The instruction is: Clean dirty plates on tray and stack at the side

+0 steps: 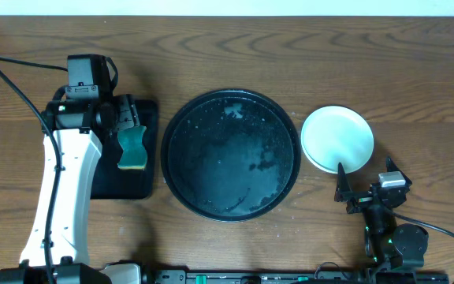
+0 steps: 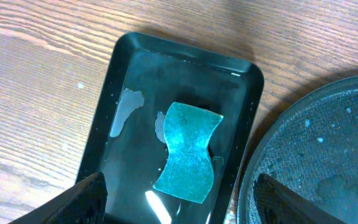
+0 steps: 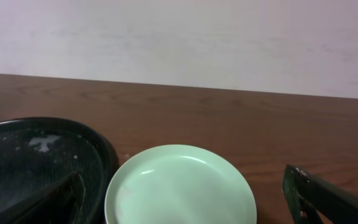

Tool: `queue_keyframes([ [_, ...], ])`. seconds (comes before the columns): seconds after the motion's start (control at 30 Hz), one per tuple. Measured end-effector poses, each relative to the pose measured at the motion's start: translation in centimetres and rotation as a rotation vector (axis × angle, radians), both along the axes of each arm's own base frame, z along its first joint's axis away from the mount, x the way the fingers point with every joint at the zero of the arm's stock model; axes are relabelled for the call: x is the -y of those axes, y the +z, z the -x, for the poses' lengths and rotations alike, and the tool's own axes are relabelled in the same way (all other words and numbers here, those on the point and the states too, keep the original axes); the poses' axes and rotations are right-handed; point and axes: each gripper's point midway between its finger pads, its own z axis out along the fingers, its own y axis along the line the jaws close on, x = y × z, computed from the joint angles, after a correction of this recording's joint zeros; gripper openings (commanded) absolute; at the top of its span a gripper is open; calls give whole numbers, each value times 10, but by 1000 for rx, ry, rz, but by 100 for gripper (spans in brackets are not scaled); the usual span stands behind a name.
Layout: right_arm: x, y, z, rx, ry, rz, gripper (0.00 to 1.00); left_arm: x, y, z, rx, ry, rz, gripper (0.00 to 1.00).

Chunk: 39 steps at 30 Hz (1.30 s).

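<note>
The large round black tray point(image 1: 231, 154) sits mid-table, wet and speckled, with no plate on it; its rim also shows in the left wrist view point(image 2: 316, 155) and the right wrist view point(image 3: 36, 155). A pale mint plate point(image 1: 337, 139) lies on the table right of the tray, also in the right wrist view point(image 3: 180, 186); I cannot tell whether others lie under it. My right gripper point(image 3: 182, 202) is open and empty, just short of the plate's near edge. My left gripper point(image 2: 179, 202) is open and empty above a teal sponge point(image 2: 188, 152).
The sponge point(image 1: 134, 146) lies in a smaller rectangular black tray point(image 1: 150, 118) left of the round tray, with water film on its floor point(image 2: 129, 109). Bare wooden table surrounds everything. A black cable point(image 1: 14, 79) runs at far left.
</note>
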Motion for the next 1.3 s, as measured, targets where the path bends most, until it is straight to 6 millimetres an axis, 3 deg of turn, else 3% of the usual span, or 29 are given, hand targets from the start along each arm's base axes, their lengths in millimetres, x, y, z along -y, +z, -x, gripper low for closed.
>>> queue_keyframes([
  [0.77, 0, 0, 0, 0, 0, 0, 99, 0, 3, 1, 17, 0, 0, 76],
  [1.07, 0, 0, 0, 1, 0, 0, 99, 9, 60, 15, 453, -32, 9, 76],
  [1.13, 0, 0, 0, 0, -1, 0, 99, 11, 63, 25, 551, -40, 6, 76],
  [1.3, 0, 0, 0, 0, 0, 0, 99, 14, 48, 59, 743, -47, -7, 76],
])
